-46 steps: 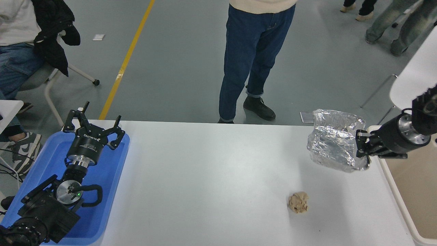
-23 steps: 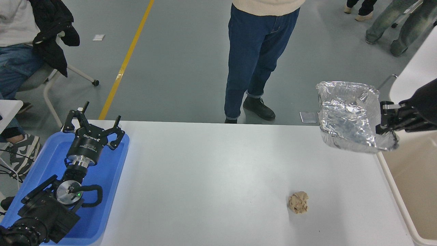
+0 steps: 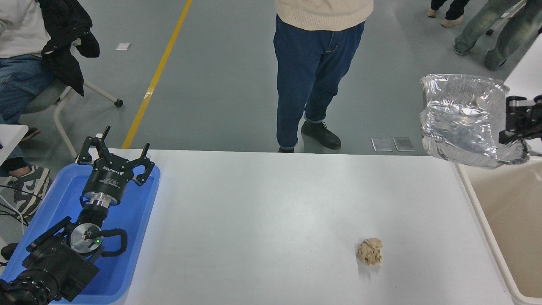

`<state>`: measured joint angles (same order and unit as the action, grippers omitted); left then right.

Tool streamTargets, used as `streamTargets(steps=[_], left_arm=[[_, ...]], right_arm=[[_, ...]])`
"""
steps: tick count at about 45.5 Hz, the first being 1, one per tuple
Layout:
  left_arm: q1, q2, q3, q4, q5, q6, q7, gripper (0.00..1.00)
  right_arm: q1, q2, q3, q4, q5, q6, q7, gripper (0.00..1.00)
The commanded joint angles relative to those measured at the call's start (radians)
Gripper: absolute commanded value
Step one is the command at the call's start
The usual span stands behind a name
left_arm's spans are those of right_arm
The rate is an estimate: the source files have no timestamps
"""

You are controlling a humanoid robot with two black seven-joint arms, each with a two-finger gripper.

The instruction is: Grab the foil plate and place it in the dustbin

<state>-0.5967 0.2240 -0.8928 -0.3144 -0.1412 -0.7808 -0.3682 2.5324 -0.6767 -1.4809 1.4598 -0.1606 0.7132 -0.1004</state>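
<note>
The crinkled silver foil plate (image 3: 463, 118) hangs in the air past the table's far right corner, tilted so its hollow faces me. My right gripper (image 3: 511, 127) is shut on its right rim and reaches in from the right edge of the picture. Below and to the right lies the beige dustbin (image 3: 478, 212), only its left rim and part of its inside showing. The plate's lower edge sits just above the bin's far left corner. My left gripper (image 3: 114, 154) rests open over the blue tray at the lower left.
A crumpled brown paper ball (image 3: 370, 251) lies on the white table (image 3: 275, 220) at the front right. The blue tray (image 3: 135, 216) sits at the left edge. A person in jeans (image 3: 313, 76) stands at the far side; others are at the top corners.
My right gripper has lifted the foil plate almost straight up. The left arm has stayed still.
</note>
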Motion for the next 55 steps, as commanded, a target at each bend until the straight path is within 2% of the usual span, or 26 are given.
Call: streamTargets(steps=[1, 6, 14, 30, 42, 55], left_arm=[[0.0, 0.0, 0.0, 0.0, 0.0, 0.0, 0.0, 1.0], [0.0, 0.0, 0.0, 0.0, 0.0, 0.0, 0.0, 1.0], [0.0, 0.0, 0.0, 0.0, 0.0, 0.0, 0.0, 1.0], [0.0, 0.0, 0.0, 0.0, 0.0, 0.0, 0.0, 1.0], [0.0, 0.002, 0.0, 0.0, -0.001, 0.0, -0.001, 1.0], [0.0, 0.002, 0.0, 0.0, -0.001, 0.002, -0.001, 1.0]], right_arm=[[0.034, 0.046, -0.125, -0.009, 0.039, -0.003, 0.002, 0.0], [0.026, 0.042, -0.199, -0.032, 0.052, -0.021, 0.004, 0.0], [-0.04, 0.02, -0.332, -0.13, 0.139, -0.046, 0.005, 0.0], [-0.305, -0.185, -0.339, -0.375, 0.164, -0.126, 0.005, 0.0], [-0.757, -0.281, -0.02, -0.637, 0.162, -0.126, 0.001, 0.0], [-1.297, -0.264, 0.399, -0.975, 0.158, -0.127, -0.007, 0.0]])
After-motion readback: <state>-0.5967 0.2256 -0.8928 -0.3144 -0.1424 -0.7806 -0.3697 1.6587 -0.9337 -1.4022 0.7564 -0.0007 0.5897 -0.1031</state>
